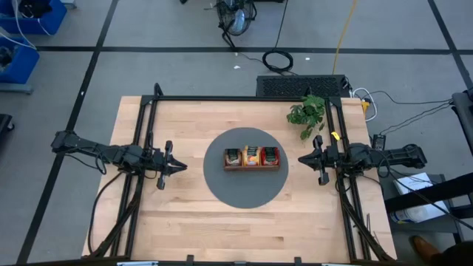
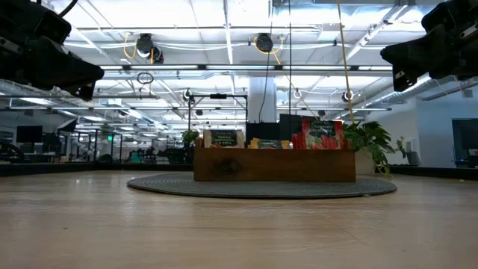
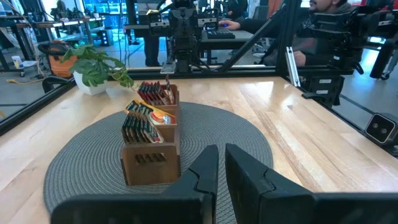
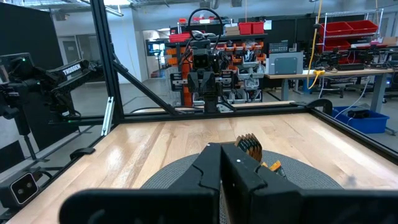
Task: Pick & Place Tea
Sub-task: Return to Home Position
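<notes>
Return to home. The left gripper (image 1: pixel 177 166) hangs above the bench (image 1: pixel 185 229) left of the round grey mat (image 1: pixel 222 188). Its jaws are drawn to a thin slit and hold nothing. The right gripper (image 1: pixel 303 158) hangs right of the mat, jaws pressed together and empty. Both are well apart from the load. To do the step well, each arm should probably fold back along its own side, high and slow, so that no link sweeps over the mat.

At mat centre stands the wooden three-compartment tray (image 1: pixel 253 169). The tea sachets (image 1: pixel 253 155) stand on edge inside it, with cream-and-green at left, orange-yellow in the middle and red at right. A potted plant (image 1: pixel 307 114) sits at the far right of the bench. Beyond the bench are grey floor, a coiled black cable (image 1: pixel 278 60) and a yellow cord (image 1: pixel 344 29).
</notes>
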